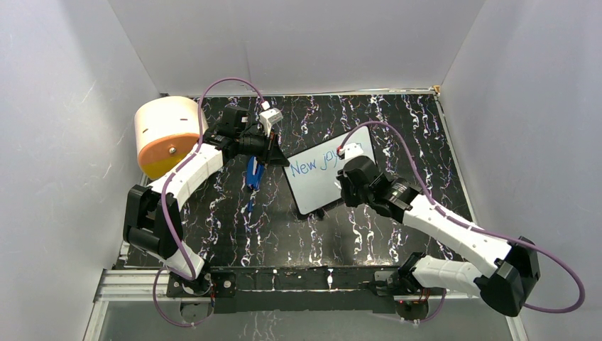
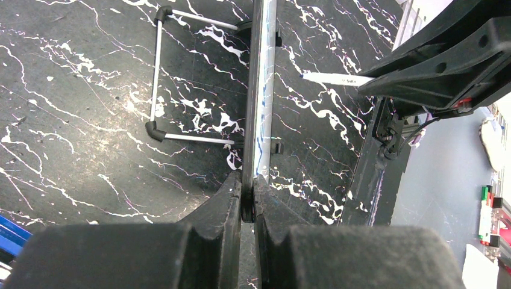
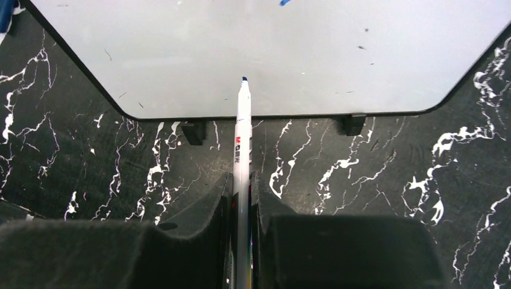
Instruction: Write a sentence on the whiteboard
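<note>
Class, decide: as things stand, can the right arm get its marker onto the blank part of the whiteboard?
Probably yes: the marker in the right fingers points at the whiteboard, with nothing between it and the bare surface; the left fingers grip its edge.

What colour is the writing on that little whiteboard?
Blue marker lettering on the small black-framed white board; clearest from the top view.

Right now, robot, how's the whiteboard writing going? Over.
Left fingers shut on whiteboard edge. Right fingers shut on marker, tip over board. Sentence shows "New joy". Nothing blocking.
</note>
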### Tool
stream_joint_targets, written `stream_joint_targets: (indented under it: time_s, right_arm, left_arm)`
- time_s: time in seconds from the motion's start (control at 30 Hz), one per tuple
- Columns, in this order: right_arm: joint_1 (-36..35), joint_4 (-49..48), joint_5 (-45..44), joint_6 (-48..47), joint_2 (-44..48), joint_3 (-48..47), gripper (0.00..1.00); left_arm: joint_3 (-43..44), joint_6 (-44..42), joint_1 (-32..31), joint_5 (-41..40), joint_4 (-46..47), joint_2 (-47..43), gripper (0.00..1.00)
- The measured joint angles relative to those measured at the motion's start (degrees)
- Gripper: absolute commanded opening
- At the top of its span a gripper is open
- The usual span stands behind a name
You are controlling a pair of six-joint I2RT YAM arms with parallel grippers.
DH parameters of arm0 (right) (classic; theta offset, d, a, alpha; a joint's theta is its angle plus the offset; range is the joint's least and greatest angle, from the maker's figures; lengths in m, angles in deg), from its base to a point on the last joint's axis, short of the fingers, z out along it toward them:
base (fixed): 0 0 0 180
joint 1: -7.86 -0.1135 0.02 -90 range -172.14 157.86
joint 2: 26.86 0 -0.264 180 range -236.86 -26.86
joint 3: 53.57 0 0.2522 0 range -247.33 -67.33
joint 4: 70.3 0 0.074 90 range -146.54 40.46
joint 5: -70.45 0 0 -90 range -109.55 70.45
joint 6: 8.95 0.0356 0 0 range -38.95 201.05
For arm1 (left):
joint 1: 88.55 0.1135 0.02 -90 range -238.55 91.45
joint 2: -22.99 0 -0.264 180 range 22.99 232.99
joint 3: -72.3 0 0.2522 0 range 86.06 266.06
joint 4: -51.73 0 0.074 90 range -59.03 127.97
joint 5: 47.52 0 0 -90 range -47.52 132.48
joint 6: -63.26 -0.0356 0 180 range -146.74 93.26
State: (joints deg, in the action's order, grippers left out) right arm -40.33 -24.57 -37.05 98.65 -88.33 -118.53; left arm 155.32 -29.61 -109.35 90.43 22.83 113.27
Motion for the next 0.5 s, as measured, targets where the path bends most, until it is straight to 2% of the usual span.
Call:
stream_joint_targets:
  time_s: [0.5]
  right_arm:
    - [-3.6, -0.9, 0.7, 1.6, -2.5, 0.0, 0.0]
  left_arm:
    - [0.0, 0.1, 0.0, 0.0, 0.1, 0.0, 0.0]
